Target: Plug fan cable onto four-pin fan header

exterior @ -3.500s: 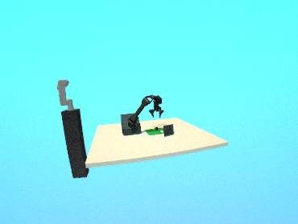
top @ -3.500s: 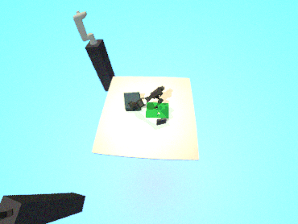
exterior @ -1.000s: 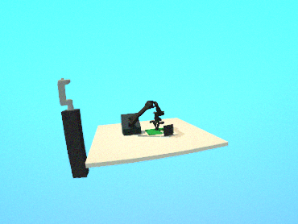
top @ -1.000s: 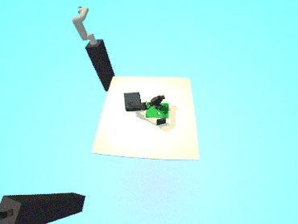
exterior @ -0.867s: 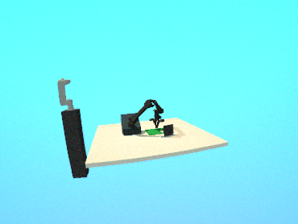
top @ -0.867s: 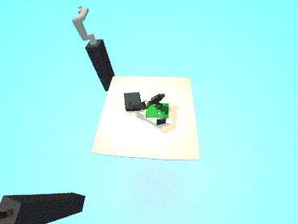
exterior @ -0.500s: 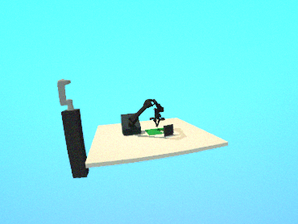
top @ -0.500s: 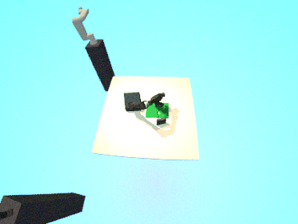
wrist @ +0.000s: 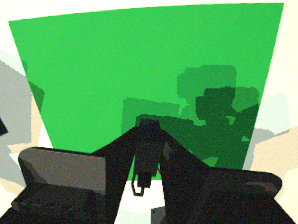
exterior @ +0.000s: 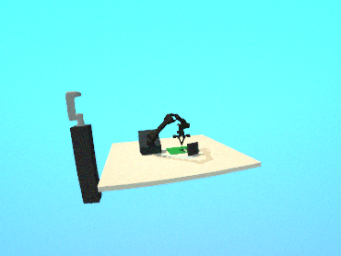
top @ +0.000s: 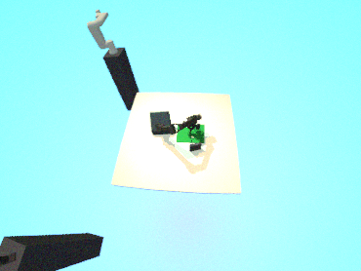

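My gripper (exterior: 182, 144) (wrist: 148, 132) is shut on the dark plug (wrist: 147, 159), which shows between the fingers in the wrist view. A thin dark loop (wrist: 134, 188) hangs at the plug's near end; the rest of the cable cannot be made out. The gripper is above the green board (top: 182, 136) (exterior: 171, 150) (wrist: 90, 75), with the fingertips a little over its surface. The board fills much of the wrist view, with shadows on its right part. The four-pin header cannot be made out in any view. A black upright block (top: 195, 147) (exterior: 193, 148), likely the fan, stands beside the board.
The arm's dark base block (top: 160, 122) (exterior: 147, 142) stands left of the board on the pale table (top: 146, 171) (exterior: 134, 172). A tall black pillar (top: 120, 75) (exterior: 85, 161) with a grey jointed shape on top stands past the table's left side. Another black pillar (top: 63, 249) is at the lower left.
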Robot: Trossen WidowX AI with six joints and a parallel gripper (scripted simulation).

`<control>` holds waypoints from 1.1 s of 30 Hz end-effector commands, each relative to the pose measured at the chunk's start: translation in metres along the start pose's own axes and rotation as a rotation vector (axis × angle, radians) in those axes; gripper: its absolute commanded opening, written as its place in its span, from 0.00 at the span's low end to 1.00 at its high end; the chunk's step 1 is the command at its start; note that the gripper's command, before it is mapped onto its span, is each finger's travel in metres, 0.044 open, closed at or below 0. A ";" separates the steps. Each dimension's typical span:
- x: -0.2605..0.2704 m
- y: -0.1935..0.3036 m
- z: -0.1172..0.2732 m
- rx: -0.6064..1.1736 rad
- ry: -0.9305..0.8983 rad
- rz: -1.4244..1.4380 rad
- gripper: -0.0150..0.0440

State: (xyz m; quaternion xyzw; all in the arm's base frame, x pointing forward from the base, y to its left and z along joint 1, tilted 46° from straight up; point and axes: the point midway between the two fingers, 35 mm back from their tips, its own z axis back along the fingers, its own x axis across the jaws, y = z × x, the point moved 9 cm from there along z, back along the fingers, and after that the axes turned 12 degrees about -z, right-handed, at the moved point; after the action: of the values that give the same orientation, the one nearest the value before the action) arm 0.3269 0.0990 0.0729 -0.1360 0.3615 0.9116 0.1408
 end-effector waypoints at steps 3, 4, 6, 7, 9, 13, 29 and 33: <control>-0.010 0.010 0.001 0.001 0.003 0.219 0.25; -0.011 0.011 0.001 0.001 0.003 0.253 0.25; -0.013 0.014 0.001 0.002 0.003 0.321 0.25; -0.015 0.016 0.001 0.002 0.003 0.356 0.25; -0.017 0.019 0.001 0.002 0.003 0.424 0.25; -0.022 0.025 0.000 0.003 0.003 0.561 0.25; -0.040 0.050 0.000 0.010 0.001 1.103 0.25; -0.041 0.052 -0.001 0.011 0.001 1.125 0.25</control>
State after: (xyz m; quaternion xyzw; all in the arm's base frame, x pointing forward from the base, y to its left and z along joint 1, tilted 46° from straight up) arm 0.3455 0.0581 0.1163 0.0686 0.3833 0.8539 -0.3452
